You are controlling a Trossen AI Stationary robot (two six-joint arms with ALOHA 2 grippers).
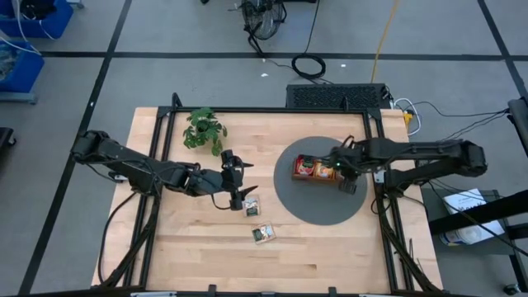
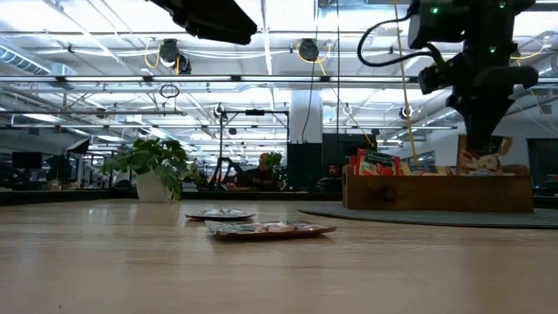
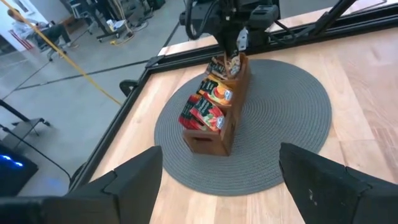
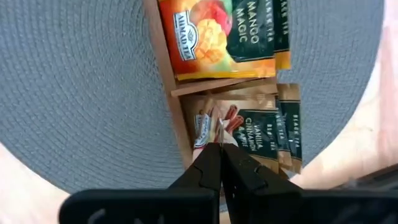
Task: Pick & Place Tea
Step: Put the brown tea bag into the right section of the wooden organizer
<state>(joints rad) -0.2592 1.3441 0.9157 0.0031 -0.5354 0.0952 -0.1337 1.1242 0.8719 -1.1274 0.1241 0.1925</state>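
The brown wooden tray [image 1: 307, 178] stands on a round grey mat [image 1: 289, 202] at the table's right. Its compartments hold upright tea sachets: red ones [image 3: 200, 115], orange ones [image 3: 217, 93] and brown ones [image 4: 261, 127]. My right gripper [image 4: 221, 147] points down over the tray's right end, shut on a brown-printed sachet [image 2: 481, 155]. Two more sachets [image 1: 251, 208] [image 1: 264, 234] lie flat on the wood near the table's middle. My left gripper [image 1: 243, 180] hovers open above the farther one, pointing at the tray and touching nothing. My right gripper pinches the sachet's upper edge [image 4: 221, 129] between its two fingertips, coming from above and pointing almost straight down. The sachet hangs upright below the fingers, edge-on to the wrist view. Its lower part [image 2: 481, 167] is down in the tray's end compartment among the other brown sachets.
A small potted green plant [image 1: 204, 129] stands at the table's far left. A black frame [image 1: 272, 110] runs along the table's edges. Bare wood [image 1: 206, 256] stretches along the near side.
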